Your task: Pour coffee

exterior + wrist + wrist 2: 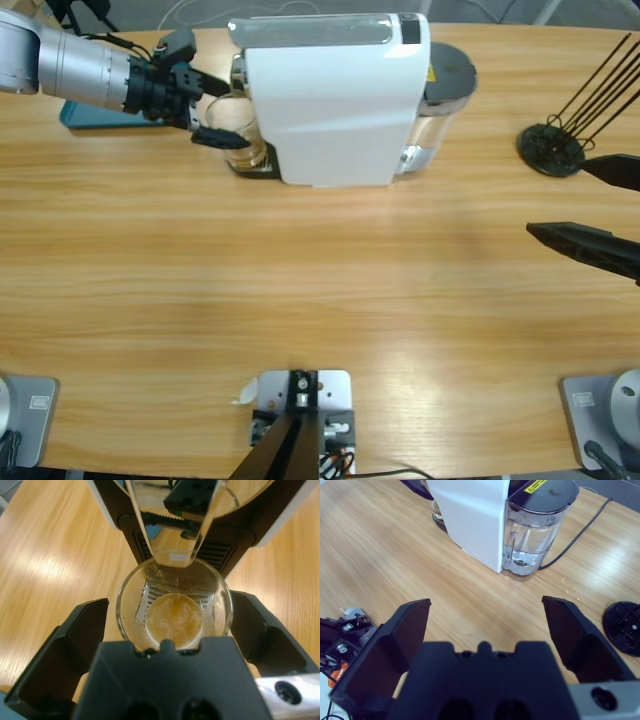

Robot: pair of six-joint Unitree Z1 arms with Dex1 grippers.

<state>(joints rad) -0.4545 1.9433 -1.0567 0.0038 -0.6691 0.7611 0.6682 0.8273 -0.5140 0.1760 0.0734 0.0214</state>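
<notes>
the left gripper (175,625) reaches in from the table's (300,300) upper left, its jaws spread on either side of a clear glass (175,607) without clearly touching its wall, so it stands released around it. the glass sits upright on the drip tray (252,168) under the spout (172,525) of the white coffee machine (325,95). the coffee (174,620) lies as a shallow amber-brown layer with pale foam in the bottom of the glass. the right gripper (487,625) hangs over bare wood at the right edge, well apart from the machine, jaws wide and holding nothing. a water tank (535,527) sits at the machine's back, a black round stand (552,148) near the right edge
</notes>
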